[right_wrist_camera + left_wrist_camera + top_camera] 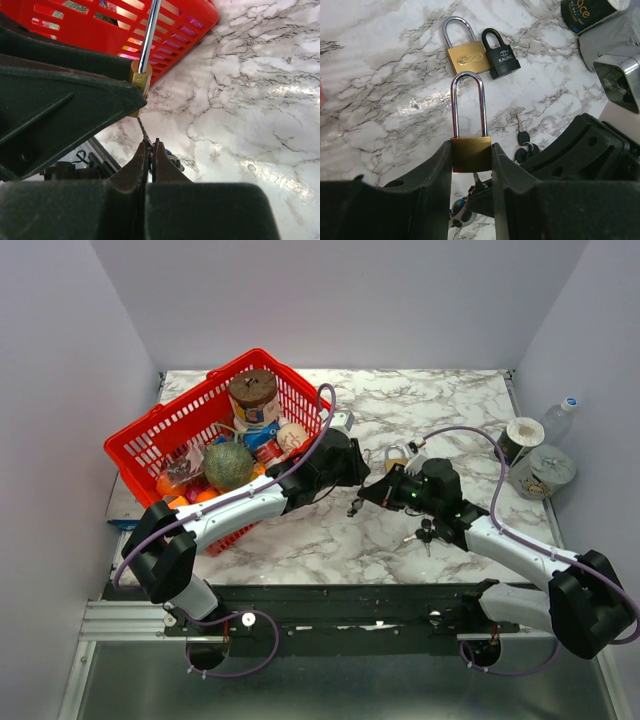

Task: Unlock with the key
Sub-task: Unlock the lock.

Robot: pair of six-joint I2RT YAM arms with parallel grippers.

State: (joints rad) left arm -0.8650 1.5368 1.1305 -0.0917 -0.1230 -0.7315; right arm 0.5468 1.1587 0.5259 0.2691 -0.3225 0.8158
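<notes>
Two grippers meet just right of the red basket (135, 430), over the marble table (450, 400). The left gripper (471, 147) is clamped on a brass padlock (471, 157), one finger on each edge of the body; both legs of the long shackle sit down in the body, and from the right wrist view the shackle points up across the basket's side wall. The right gripper (151, 145) is pinched tight on a key (142, 126); the thin blade runs from its fingertips up to the bottom of the padlock body, though I can't tell how deep it goes. Farther right of the basket, a gold-coloured padlock (466, 57) and a black padlock (501, 57) lie flat, touching side by side; a bunch of keys (524, 145) lies right of the basket too, closer to the arms' bases.
</notes>
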